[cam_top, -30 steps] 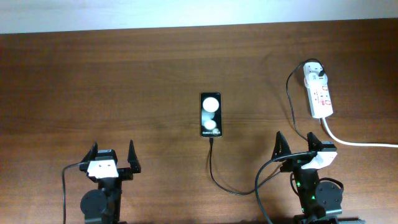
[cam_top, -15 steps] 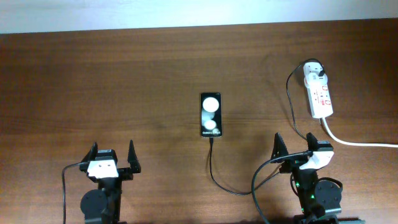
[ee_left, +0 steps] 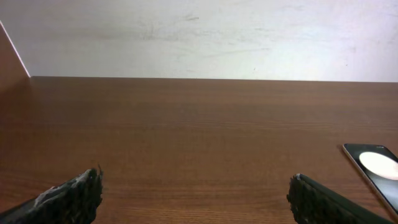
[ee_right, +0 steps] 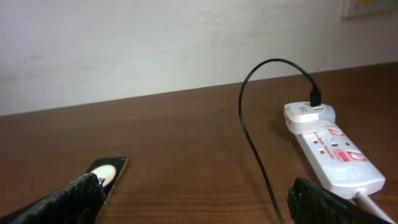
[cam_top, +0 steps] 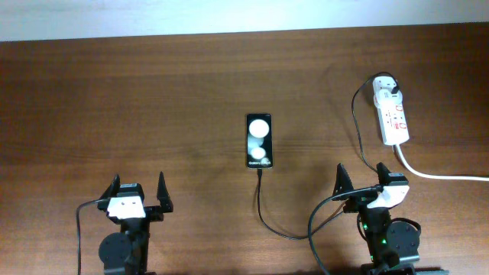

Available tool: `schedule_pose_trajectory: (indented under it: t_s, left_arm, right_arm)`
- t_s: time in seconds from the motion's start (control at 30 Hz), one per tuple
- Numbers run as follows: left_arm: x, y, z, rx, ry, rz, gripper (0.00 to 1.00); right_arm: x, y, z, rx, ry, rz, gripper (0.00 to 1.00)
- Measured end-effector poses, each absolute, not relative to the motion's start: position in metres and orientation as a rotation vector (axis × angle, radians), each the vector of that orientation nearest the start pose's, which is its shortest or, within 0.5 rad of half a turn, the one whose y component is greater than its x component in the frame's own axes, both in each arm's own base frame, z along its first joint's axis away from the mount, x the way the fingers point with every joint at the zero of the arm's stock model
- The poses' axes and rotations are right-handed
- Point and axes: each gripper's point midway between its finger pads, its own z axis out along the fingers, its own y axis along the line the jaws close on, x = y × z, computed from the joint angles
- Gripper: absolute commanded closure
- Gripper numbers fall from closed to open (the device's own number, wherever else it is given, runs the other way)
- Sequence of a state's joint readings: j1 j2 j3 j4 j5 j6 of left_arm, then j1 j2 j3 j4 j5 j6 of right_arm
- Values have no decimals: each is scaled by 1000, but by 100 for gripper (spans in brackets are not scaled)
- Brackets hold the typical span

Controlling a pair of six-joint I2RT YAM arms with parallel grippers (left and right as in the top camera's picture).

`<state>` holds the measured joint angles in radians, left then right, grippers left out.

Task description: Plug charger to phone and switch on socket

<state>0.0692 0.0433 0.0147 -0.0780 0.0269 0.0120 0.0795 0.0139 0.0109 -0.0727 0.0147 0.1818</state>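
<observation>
Dark brown wood covers the whole table [cam_top: 153, 99], with a pale wall [cam_top: 229, 15] along the top edge of the overhead frame. Nearest, at the bottom of that frame, the left gripper [cam_top: 138, 183] sits lower left with its jaws spread wide and nothing between them. The right gripper [cam_top: 363, 175] sits lower right, likewise spread and empty.

Between the two arms the charger [cam_top: 258, 198] lies as a thin black cable. It loops low across the wood, passes the right arm and climbs the right side of the frame. Its plug tip meets the lower short edge of the phone [cam_top: 259, 140], which lies flat at centre frame with its long axis running up and down. The two look joined, but whether the tip is fully seated is too small to tell.

Farther up, at upper right, the socket [cam_top: 393, 118] also lies with its long axis near vertical in the frame. The white adapter [cam_top: 384, 88] sits in its far end, and a thick white cord [cam_top: 443, 176] leaves its near end toward the right edge. Its switch positions cannot be read.

Judging from this, the switch is what remains. The socket lies up-frame and slightly right of the right gripper and well apart from the left one, so the right arm is the nearer. A reach along the strip from its near end looks the natural approach.
</observation>
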Motion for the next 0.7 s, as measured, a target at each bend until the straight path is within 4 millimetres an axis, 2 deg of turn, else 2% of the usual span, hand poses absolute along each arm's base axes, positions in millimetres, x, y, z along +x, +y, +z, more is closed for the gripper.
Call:
schedule_pose_trajectory:
  t_s: [0.2, 0.7]
  left_arm:
    - [247, 12, 152, -28, 1677, 39, 1]
    - [247, 13, 152, -28, 1677, 39, 1]
  right_arm:
    - [246, 17, 158, -34, 1647, 68, 1]
    - [246, 17, 158, -43, 1646, 60, 1]
